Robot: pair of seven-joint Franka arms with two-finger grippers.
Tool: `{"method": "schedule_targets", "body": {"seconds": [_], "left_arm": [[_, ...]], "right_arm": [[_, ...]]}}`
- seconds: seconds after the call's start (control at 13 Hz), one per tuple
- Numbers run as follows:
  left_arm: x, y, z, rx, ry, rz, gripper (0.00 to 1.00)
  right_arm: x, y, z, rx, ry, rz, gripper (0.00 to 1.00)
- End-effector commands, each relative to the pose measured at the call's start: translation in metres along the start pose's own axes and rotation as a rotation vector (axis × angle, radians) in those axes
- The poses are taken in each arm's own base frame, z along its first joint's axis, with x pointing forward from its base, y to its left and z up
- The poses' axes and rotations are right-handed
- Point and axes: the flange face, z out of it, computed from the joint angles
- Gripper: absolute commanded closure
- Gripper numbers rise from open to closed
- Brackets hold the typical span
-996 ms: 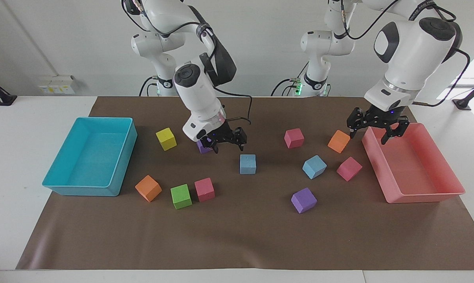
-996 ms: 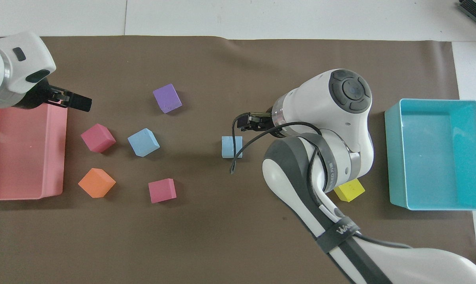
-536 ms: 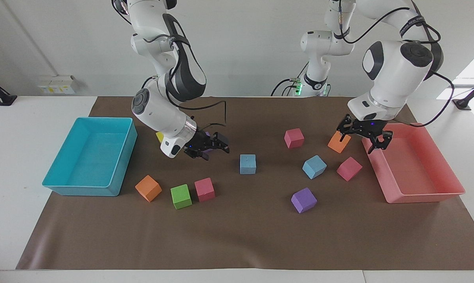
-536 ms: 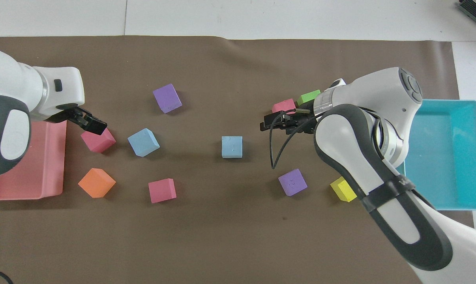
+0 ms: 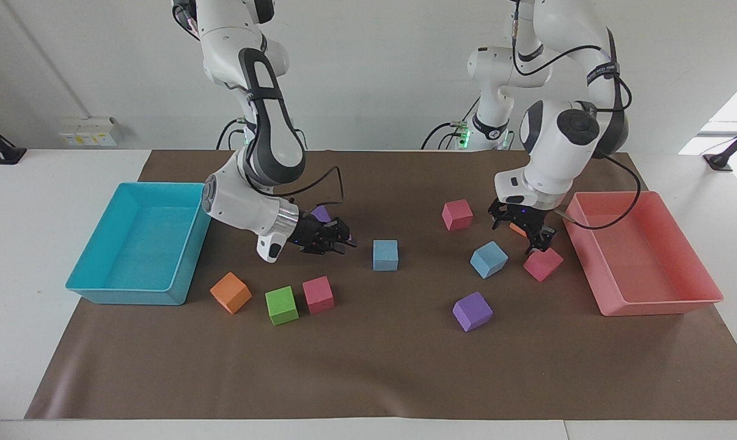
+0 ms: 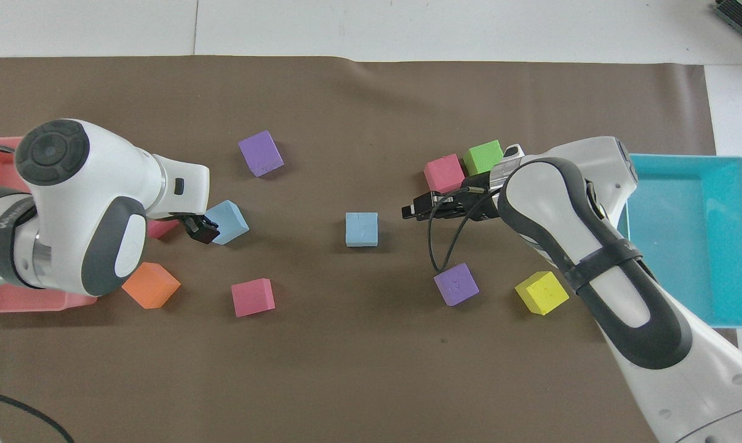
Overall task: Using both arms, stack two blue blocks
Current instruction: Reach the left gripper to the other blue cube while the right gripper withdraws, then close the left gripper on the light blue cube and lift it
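Facing view: the right gripper (image 5: 330, 237), empty, its fingers seemingly a little apart, sits low beside the middle blue block (image 5: 385, 255). The left gripper (image 5: 525, 227), fingers spread and empty, hangs between the second blue block (image 5: 488, 259) and a pink block (image 5: 542, 263).

Overhead view: the left gripper (image 6: 201, 229) meets that block's (image 6: 226, 221) edge; whether it touches is unclear. The blue blocks lie apart.

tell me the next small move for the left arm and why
Probably shift the left gripper sideways until it is over the tilted blue block, then lower around it. It now hangs beside that block, between it and a pink block, and both blue blocks lie apart on the mat. The right gripper is low beside the other blue block.
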Motion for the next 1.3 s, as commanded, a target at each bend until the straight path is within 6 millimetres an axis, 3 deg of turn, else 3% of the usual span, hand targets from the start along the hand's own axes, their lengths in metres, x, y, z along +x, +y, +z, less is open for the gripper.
{"method": "schedule_targets", "body": {"seconds": [0.0,0.15,0.31,0.38,0.54,0.77,0.92,1.15,1.23], "left_arm": [[-0.002,-0.001,0.024,0.02,0.005,0.019,0.0],[0.005,0.004,0.035,0.021,0.005,0.034,0.0],[0.002,-0.001,0.036,0.027,0.008,0.029,0.0],[0.005,-0.001,0.047,0.026,0.005,0.03,0.0],[0.006,0.003,0.061,0.02,-0.002,0.003,0.0],[0.003,0.009,0.073,0.021,-0.004,-0.024,0.0],[0.004,0.013,0.093,0.019,-0.01,-0.032,0.0],[0.005,0.019,0.098,0.018,-0.013,-0.034,0.0],[0.004,0.018,0.098,0.015,-0.018,-0.036,0.07]], "right_arm": [[-0.006,0.01,0.004,0.044,0.015,0.023,1.0],[-0.007,0.017,0.005,0.048,0.017,0.038,1.0],[-0.01,0.011,0.013,0.047,0.006,0.03,1.0],[-0.009,0.014,0.009,0.048,0.01,0.037,1.0],[-0.01,0.026,0.024,0.049,-0.013,0.059,1.0],[-0.012,0.028,0.034,0.062,-0.003,0.084,1.0],[-0.016,0.03,0.042,0.05,-0.006,0.082,1.0],[-0.018,0.029,0.046,0.044,-0.006,0.082,1.0],[-0.018,0.029,0.046,0.045,-0.006,0.083,1.0]]}}
